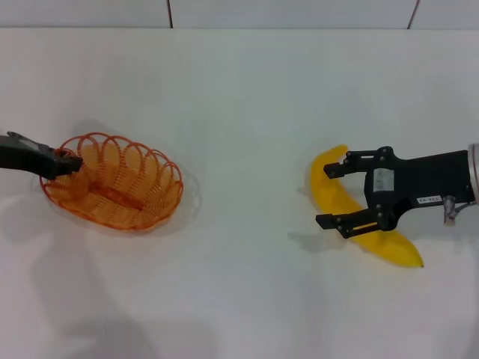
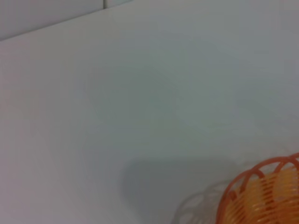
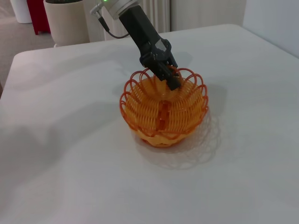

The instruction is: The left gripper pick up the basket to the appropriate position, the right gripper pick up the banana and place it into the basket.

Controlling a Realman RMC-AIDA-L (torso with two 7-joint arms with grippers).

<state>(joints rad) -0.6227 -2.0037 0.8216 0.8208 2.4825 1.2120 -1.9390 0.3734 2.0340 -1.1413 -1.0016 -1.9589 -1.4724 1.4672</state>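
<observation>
The orange wire basket sits at the left of the white table. My left gripper is closing on its left rim. The right wrist view shows the same, the left gripper on the far rim of the basket. A piece of the basket's rim shows in the left wrist view. The yellow banana lies on the table at the right. My right gripper is open, with its two fingers on either side of the banana's upper half, close above it.
The white table stretches between basket and banana with nothing on it. A tiled wall edge runs along the back. In the right wrist view a beige pot and a red object stand beyond the table.
</observation>
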